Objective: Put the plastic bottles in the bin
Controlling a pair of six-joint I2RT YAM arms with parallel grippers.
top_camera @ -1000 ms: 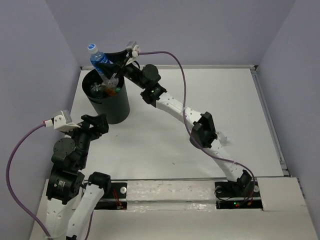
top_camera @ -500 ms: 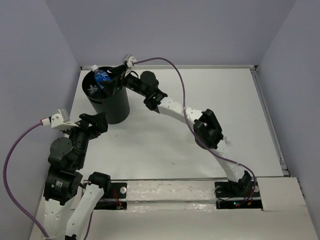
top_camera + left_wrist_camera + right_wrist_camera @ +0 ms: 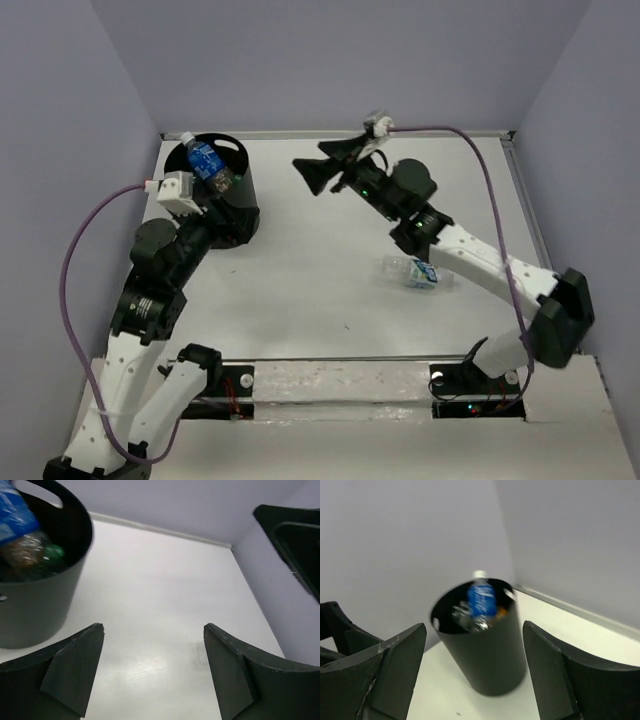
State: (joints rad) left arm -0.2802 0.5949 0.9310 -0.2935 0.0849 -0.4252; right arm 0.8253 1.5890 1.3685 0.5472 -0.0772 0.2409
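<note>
Right end effector (image 3: 474, 625) withdrawn, left end effector (image 3: 152, 632) alike open, empty, one loose bottle (image 3: 415, 272)

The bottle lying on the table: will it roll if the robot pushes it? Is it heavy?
It probably rolls: the bottle lies on its side on the smooth table. It looks clear and empty, so likely light. Thin plastic might dent when squeezed.

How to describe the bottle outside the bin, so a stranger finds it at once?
On the white table, right of the tall black bin, a clear bottle with a blue label lies on its side beneath the right arm. It alone is on the table; the other bottles are in the bin.
</note>
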